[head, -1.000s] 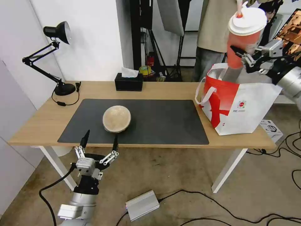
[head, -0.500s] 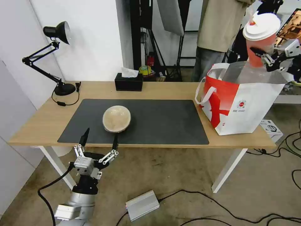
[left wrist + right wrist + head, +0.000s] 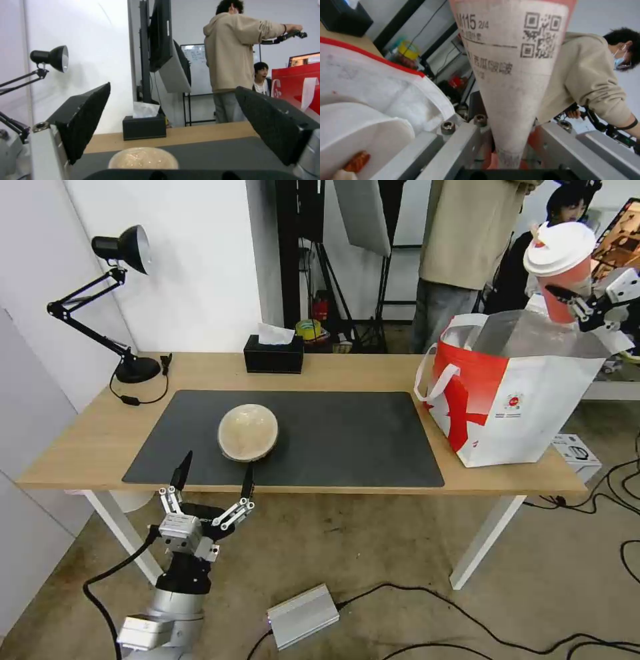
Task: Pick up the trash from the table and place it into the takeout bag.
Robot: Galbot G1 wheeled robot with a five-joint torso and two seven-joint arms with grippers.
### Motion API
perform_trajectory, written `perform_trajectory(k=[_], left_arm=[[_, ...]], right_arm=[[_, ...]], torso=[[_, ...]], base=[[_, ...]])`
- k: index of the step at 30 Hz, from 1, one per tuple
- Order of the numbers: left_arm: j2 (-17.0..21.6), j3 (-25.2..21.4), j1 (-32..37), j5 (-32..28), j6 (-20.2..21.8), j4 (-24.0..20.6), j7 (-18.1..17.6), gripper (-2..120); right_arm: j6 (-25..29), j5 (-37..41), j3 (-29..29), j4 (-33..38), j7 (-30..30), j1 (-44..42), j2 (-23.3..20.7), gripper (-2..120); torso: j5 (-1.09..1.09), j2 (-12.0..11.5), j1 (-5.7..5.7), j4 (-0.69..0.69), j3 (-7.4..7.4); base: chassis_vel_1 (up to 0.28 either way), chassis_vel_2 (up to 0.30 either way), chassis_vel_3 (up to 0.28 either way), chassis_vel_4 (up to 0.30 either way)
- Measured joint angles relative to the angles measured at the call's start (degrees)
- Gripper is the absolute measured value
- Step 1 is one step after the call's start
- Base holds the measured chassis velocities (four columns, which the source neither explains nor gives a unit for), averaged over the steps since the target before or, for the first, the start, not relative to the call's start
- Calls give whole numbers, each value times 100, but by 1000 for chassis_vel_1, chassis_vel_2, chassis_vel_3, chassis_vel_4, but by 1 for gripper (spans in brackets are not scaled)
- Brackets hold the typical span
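Black-padded left gripper (image 3: 213, 473) spread wide, empty, just off table's (image 3: 333, 373) near edge, beige dome-shaped bowl (image 3: 248, 432) on dark grey mat (image 3: 347, 437), right gripper (image 3: 567, 300) clamped on red cup with white lid (image 3: 561, 265) above red-and-white takeout bag's (image 3: 513, 400) far right corner.

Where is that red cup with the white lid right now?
In the head view the red cup with white lid is up at the far right, clamped in the right end effector above the red-and-white takeout bag.
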Motion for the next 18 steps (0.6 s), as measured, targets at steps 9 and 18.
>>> perform_trajectory(k=[9,18], left_arm=[[-55,4,-13,2,-14,25,6,100],[-54,-23,-73,-20,-15,97,7,100]], right_arm=[[181,-502,-820,-705,-220,869,385,3],[425,-927,-1345,-1441,-439,1413,728,3]], torso=[[0,0,0,0,0],[-1,0,0,0,0]], base=[[0,0,0,0],[0,0,0,0]])
